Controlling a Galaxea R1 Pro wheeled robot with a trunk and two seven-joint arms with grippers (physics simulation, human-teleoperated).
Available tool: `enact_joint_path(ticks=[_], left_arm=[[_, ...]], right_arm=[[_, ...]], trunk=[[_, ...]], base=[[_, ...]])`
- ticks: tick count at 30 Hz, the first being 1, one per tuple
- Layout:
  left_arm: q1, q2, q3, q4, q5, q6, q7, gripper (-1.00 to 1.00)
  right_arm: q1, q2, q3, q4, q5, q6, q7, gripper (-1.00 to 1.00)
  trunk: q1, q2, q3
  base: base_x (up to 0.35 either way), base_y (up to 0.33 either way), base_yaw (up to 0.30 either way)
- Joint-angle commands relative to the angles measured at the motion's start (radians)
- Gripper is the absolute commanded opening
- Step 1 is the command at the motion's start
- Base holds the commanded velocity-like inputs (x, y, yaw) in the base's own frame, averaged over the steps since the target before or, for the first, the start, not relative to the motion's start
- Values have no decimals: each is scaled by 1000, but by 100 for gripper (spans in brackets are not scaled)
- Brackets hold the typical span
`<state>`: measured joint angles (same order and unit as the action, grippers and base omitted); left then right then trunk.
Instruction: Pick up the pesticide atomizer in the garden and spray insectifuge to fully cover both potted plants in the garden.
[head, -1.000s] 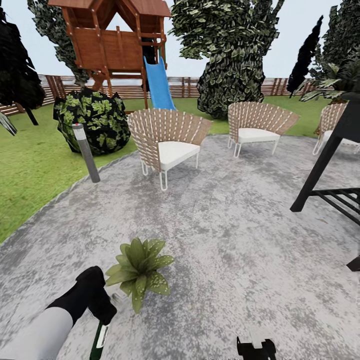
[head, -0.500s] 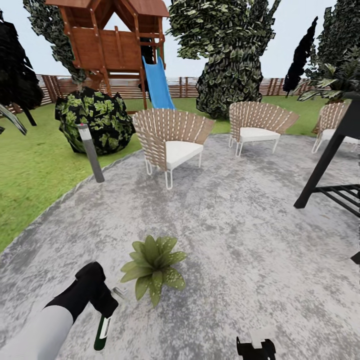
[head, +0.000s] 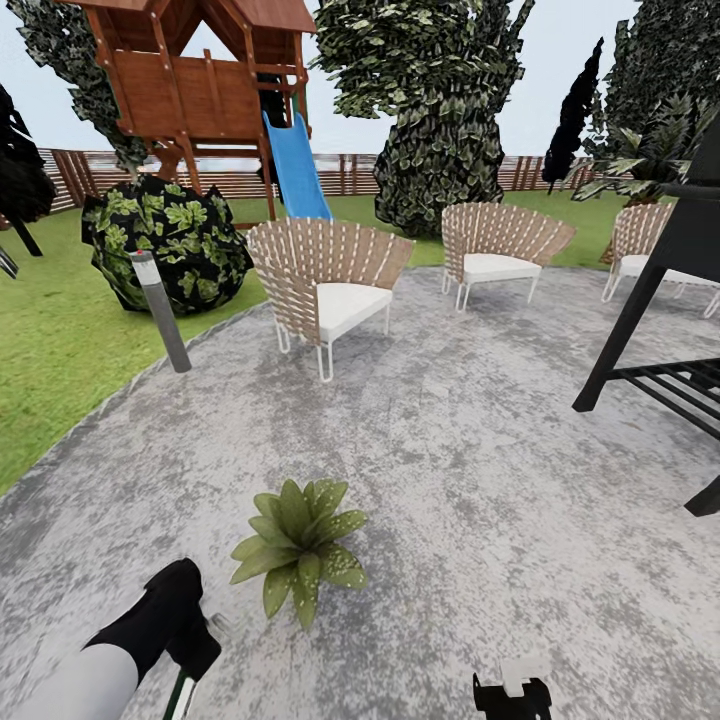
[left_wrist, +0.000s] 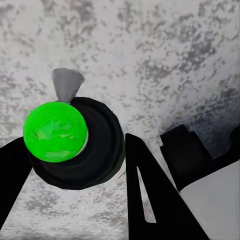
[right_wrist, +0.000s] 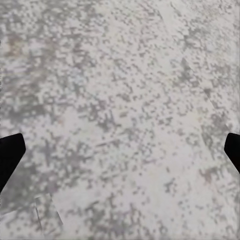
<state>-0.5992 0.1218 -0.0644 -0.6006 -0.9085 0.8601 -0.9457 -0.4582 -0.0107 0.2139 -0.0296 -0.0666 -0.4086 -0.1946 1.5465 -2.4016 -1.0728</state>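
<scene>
One potted plant (head: 298, 545), a low rosette of broad pointed green leaves, sits on the grey mottled paving (head: 480, 480) of the garden. Just left of it and nearer to me, my left gripper (head: 188, 648) is shut on the pesticide atomizer (head: 181, 695), whose dark-green body with a white strip runs off the picture's lower edge. In the left wrist view the atomizer (left_wrist: 55, 132) shows end-on as a green disc in a dark ring, its grey spray head (left_wrist: 67, 82) beyond, between black fingers (left_wrist: 150, 195). My right gripper (head: 512, 690) is open over bare paving (right_wrist: 120, 120).
Woven chairs (head: 325, 275) (head: 495, 245) stand at the far side of the paving. A black frame (head: 650, 330) is at the right, a grey bollard light (head: 160, 310) at the lawn's edge, with a bush (head: 165, 240), playhouse with blue slide (head: 295, 170) and slat fence (head: 350, 175) beyond.
The whole view has shifted, so the camera moved. My left hand with the atomizer sits lower in the picture and less of the bottle shows. The plant stays where it was.
</scene>
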Motion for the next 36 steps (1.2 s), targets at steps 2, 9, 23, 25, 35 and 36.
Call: enact_joint_path(ticks=[2,9,23,25,35,36], left_arm=[[2,0,2,-10,-8,2,-7,-100],[7,3,56,-82,68,0,16,-100],[26,14,113,-90,129,-125,23,-100],[26,15,116,-90,130,-124,41,-100],[26,8,192,-98,134,-126,76,-100],[26,6,196,-99,134,-127,76,-100]], right_arm=[[0,1,9,0,-7,-3,-4,100],[0,2,9,0,-9,-3,-5,100],[0,3,9,0,-9,-3,-6,100],[0,3,9,0,-9,-3,-6,100],[0,3,9,0,-9,-3,-6,100],[0,3,9,0,-9,-3,-6,100]], trunk=[[0,0,-1],[0,0,-1],[0,0,-1],[0,0,-1],[0,0,-1],[0,0,-1]], base=[[0,0,0],[0,0,-139],[-77,8,-195],[-298,169,-5],[-27,271,-48],[213,249,-235]])
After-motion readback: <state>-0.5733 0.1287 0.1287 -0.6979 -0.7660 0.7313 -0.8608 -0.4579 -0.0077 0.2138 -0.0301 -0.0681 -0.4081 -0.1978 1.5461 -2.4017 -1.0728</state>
